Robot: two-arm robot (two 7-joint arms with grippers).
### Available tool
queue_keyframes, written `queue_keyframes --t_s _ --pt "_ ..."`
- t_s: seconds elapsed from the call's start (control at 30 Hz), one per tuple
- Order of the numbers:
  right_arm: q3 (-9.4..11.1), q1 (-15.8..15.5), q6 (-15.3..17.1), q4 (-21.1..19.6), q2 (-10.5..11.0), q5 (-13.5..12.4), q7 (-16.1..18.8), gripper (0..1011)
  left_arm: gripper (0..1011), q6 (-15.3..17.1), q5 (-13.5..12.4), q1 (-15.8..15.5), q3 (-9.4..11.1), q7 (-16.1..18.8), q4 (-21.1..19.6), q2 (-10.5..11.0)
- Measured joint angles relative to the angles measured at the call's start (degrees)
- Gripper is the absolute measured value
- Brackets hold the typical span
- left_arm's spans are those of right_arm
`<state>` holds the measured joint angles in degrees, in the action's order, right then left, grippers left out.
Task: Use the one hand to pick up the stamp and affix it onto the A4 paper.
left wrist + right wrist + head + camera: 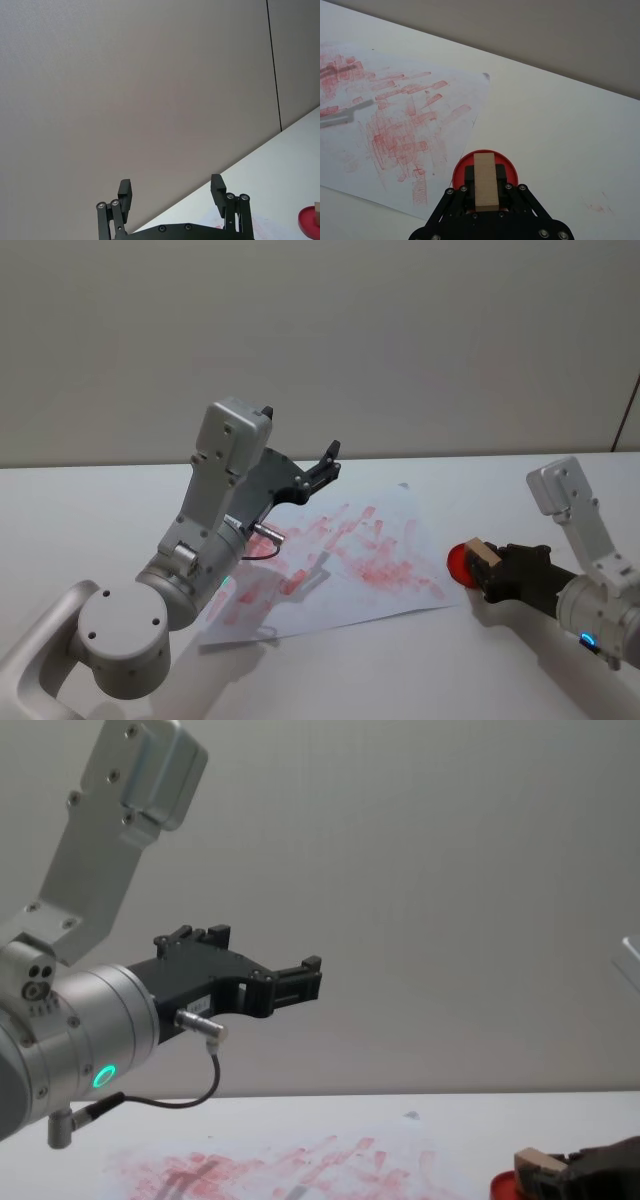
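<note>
Pinching the stamp [485,176] flat between its jaws, my right gripper [487,570] holds it over the red ink pad [461,168], toward the table's [100,510] right edge, just beside the A4 paper [390,530]. My left gripper [170,186] hangs raised above the paper, jaws spread wide.

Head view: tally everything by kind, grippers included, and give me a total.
stamp: 1
ink pad: 1
A4 paper: 1
grippers: 2 (left gripper open, right gripper shut on the stamp)
Total: 5
</note>
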<state>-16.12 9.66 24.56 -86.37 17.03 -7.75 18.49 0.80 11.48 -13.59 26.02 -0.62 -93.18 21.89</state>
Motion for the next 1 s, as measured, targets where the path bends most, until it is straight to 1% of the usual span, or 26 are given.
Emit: queue_keyframes --t_s 0.17,0.4,0.53,0.67,0.73,0.87,1.0 --pt "0.0 0.2 -0.5 -0.2 0.0 0.3 0.3 218 1001 0.0 0.0 0.0 0.0 0.0 0.0 0.0" --pt "-0.2 1.1 -2.4 -1.2 -0.1 1.4 1.9 218 1001 0.0 0.0 0.0 0.0 0.0 0.0 0.0" --pt "-0.5 2.2 -3.9 -1.7 -0.5 2.1 3.9 219 1001 0.0 0.0 0.0 0.0 0.0 0.0 0.0" --pt "-0.8 3.1 -4.8 -1.8 -1.0 2.6 5.3 218 1001 0.0 0.0 0.0 0.0 0.0 0.0 0.0" --pt "-1.0 3.9 -5.6 -1.8 -1.4 2.9 6.6 219 1001 0.0 0.0 0.0 0.0 0.0 0.0 0.0" --pt "-1.7 5.5 -6.6 -1.0 -2.4 3.4 9.5 219 1001 0.0 0.0 0.0 0.0 0.0 0.0 0.0" --pt "-2.2 6.8 -6.8 0.1 -3.2 3.6 11.9 218 1001 0.0 0.0 0.0 0.0 0.0 0.0 0.0"
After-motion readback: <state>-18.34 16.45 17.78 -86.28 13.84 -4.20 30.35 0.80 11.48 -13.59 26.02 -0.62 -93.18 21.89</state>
